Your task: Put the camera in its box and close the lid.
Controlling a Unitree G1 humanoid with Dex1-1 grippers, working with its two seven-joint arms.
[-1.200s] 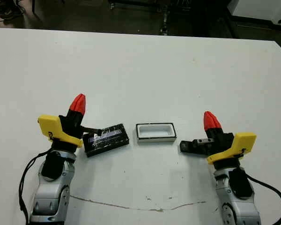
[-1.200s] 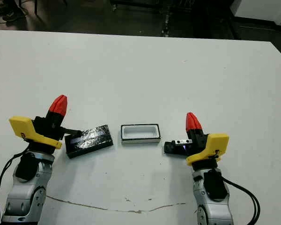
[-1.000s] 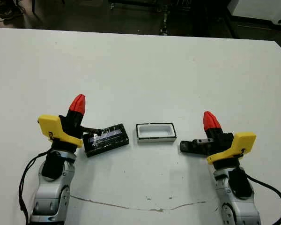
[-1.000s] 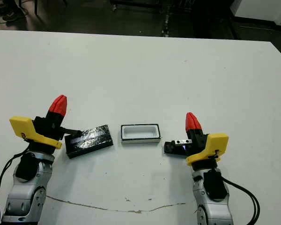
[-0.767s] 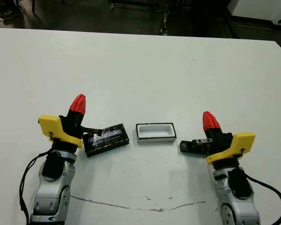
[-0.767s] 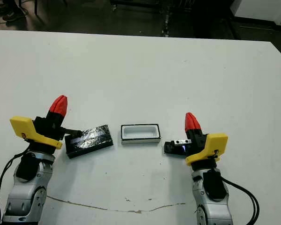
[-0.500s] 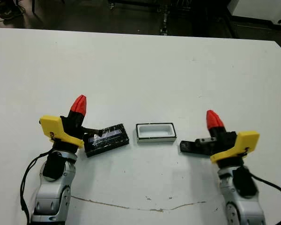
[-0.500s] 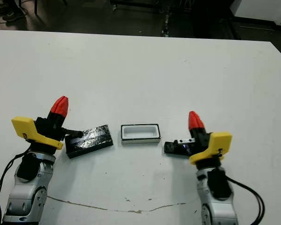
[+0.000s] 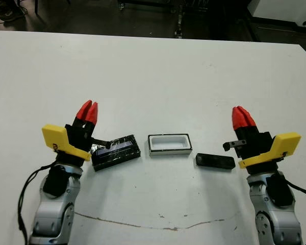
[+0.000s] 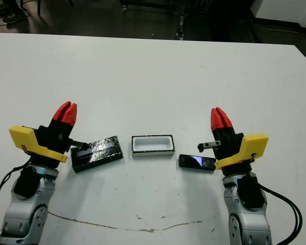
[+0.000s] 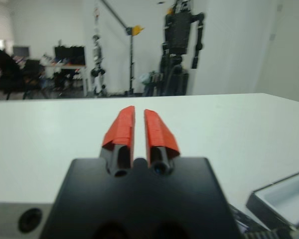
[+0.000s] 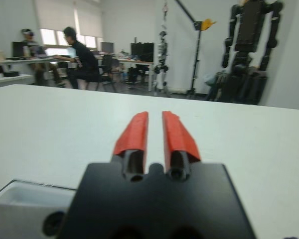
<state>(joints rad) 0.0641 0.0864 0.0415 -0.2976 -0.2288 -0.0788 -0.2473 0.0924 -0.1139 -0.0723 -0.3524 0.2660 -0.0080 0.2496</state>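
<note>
The camera [image 9: 214,161], a small black bar, lies flat on the white table just right of the box [image 9: 169,144]. That box is a shallow white-lined tray with a dark rim, standing open and empty in the middle. The lid [image 9: 116,152], a glossy black slab, lies left of the box, slightly skewed. My left gripper [image 9: 86,111] hovers beside the lid's left end, its red fingers close together and holding nothing. My right gripper [image 9: 240,117] sits right of the camera, apart from it, fingers close together and empty. A corner of the box [image 11: 284,196] shows in the left wrist view.
A thin brown crack or line [image 9: 143,224] runs across the table near its front edge. The table's far edge [image 9: 153,38] meets a dark floor with equipment. People sit at desks [image 12: 79,55] far beyond the table in the right wrist view.
Both grippers have begun to open, so two red fingertips now show on each gripper. My right gripper has moved right, away from the camera, which now lies fully uncovered. Lid and box have not moved.
</note>
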